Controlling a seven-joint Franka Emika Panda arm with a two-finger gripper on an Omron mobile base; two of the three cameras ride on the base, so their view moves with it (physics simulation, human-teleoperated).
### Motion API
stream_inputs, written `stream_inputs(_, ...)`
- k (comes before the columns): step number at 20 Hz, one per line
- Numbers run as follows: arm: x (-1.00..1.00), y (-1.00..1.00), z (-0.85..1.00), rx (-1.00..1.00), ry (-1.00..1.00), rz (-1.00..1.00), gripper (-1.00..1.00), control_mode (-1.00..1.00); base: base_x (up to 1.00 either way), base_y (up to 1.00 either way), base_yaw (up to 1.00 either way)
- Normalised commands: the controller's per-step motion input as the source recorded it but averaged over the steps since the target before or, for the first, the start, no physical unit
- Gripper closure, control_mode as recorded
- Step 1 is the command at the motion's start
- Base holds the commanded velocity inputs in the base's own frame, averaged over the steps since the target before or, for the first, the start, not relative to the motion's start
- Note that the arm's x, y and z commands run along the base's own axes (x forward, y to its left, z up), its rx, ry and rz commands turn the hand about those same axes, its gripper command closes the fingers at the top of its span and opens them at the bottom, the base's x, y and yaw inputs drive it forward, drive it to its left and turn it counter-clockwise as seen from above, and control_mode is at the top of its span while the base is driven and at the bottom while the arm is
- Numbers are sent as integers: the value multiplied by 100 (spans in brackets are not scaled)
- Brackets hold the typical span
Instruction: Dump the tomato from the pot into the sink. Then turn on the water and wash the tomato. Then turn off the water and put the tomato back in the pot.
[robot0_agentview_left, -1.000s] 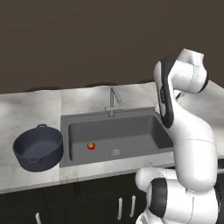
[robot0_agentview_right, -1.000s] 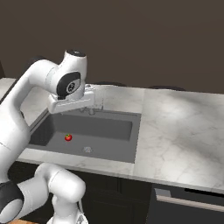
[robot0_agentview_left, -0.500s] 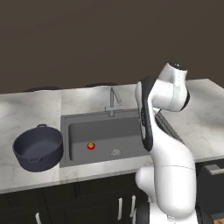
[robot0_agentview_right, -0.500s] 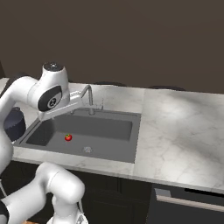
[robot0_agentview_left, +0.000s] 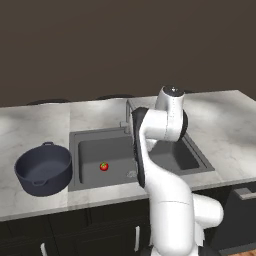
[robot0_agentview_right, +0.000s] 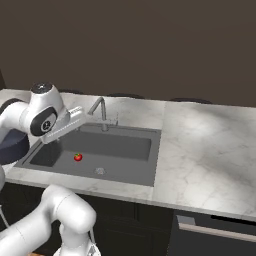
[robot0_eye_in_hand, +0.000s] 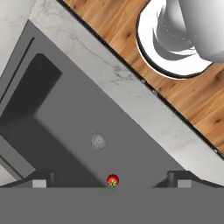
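My hand (robot0_eye_in_hand: 112, 181) is released and empty; the tomato (robot0_eye_in_hand: 112, 180) lies directly below, midway between my fingertips, on the sink (robot0_eye_in_hand: 144, 166) floor.

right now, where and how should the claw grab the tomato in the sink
Grip the tomato across its round middle, coming straight down from above. It lies alone on the flat sink floor beside the drain, so the open claw can likely straddle it.

A grey marble counter (robot0_agentview_right: 200, 150) tops dark cabinets (robot0_agentview_right: 210, 235) over wooden floor (robot0_eye_in_hand: 113, 22).
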Motion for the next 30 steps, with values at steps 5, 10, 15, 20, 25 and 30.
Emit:
stream_inputs(5, 19, 72, 0, 0, 1, -52, -100, -100, 0, 0, 0)
stream_inputs(10, 2, 49, 3, 1, 12, -23, -100, -100, 0, 0, 0)
stream_inputs(15, 4, 48, 5, 3, 19, -2, -100, -100, 0, 0, 0)
stream_inputs(20, 30, 54, 0, 4, 17, 11, -100, -100, 0, 0, 0)
stream_inputs(25, 77, 47, -4, 1, 8, 40, -100, -100, 0, 0, 0)
stream_inputs(30, 93, 28, -22, 0, 0, 54, -100, -100, 0, 0, 0)
